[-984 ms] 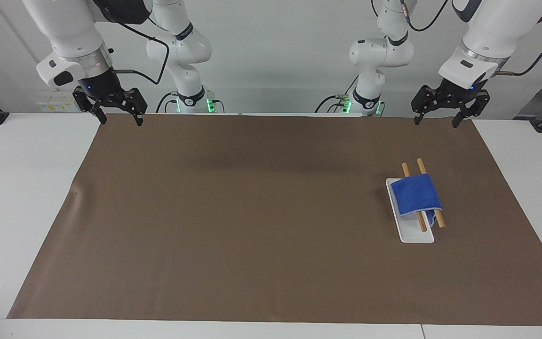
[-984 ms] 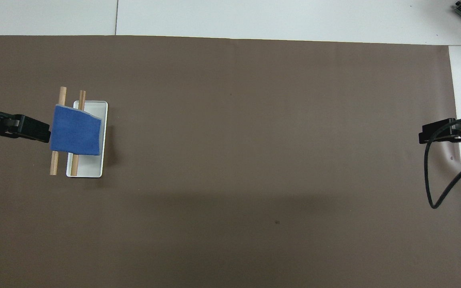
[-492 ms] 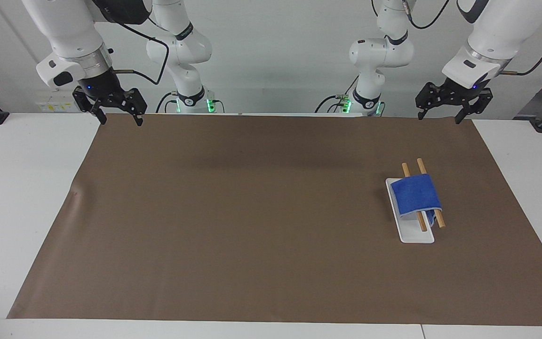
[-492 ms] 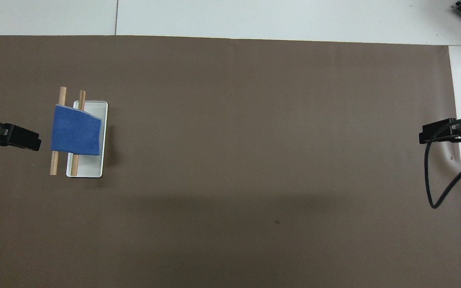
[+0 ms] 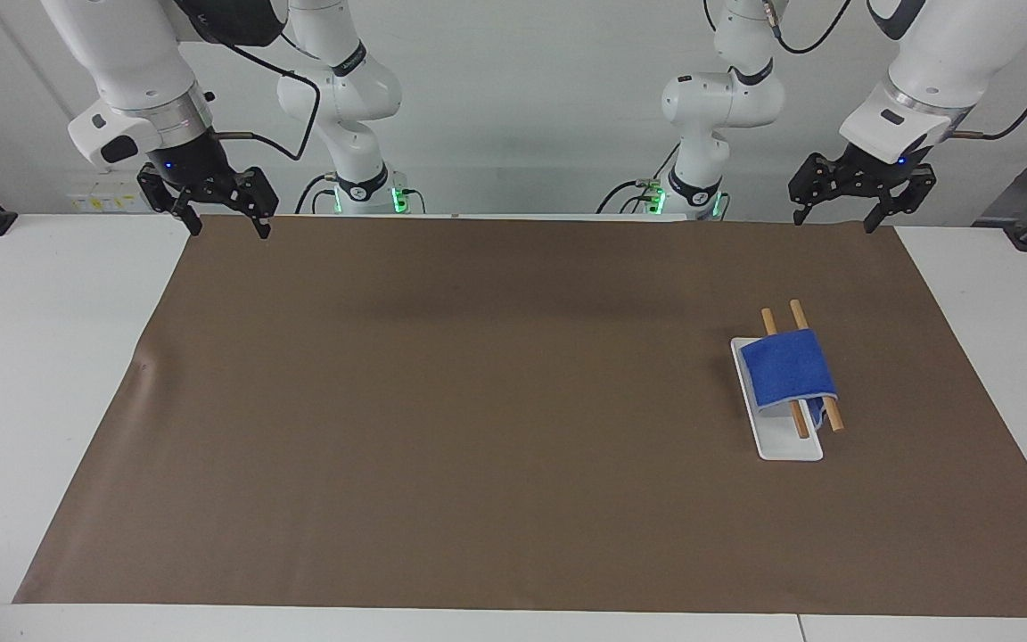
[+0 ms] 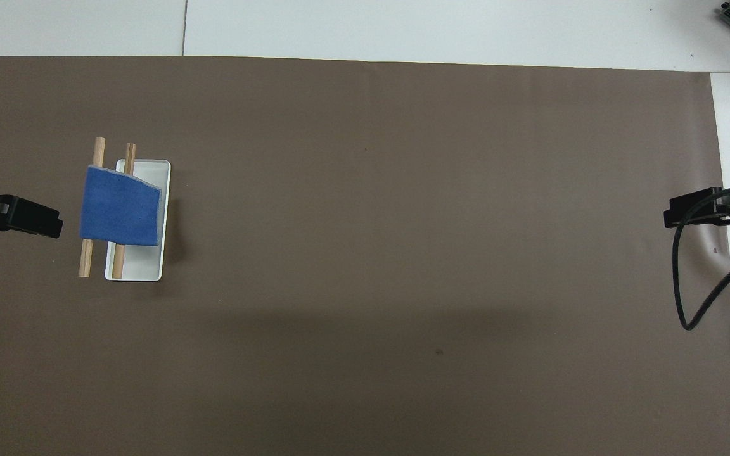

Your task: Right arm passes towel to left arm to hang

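I read towel (image 5: 787,370) draped over rack (image 5: 785,444) rods, long axis across them, at left arm's end | left gripper (image 5: 834,222) nearer, wide, empty | right gripper (image 5: 226,228) wide, empty, well apart — task looks done

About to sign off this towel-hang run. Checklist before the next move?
1. Towel draped over both wooden rods of the rack: ok.
2. Towel free of both grippers: ok.
3. Left gripper open, empty, raised over the mat's end where the rack stands, clear of the rack: ok.
4. Right gripper open, empty, over the middle of the mat's edge at its own end: ok.
5. Rack flat on the mat, not tipped: ok.
6. Towel hanging evenly on both sides of the rods: cannot tell.
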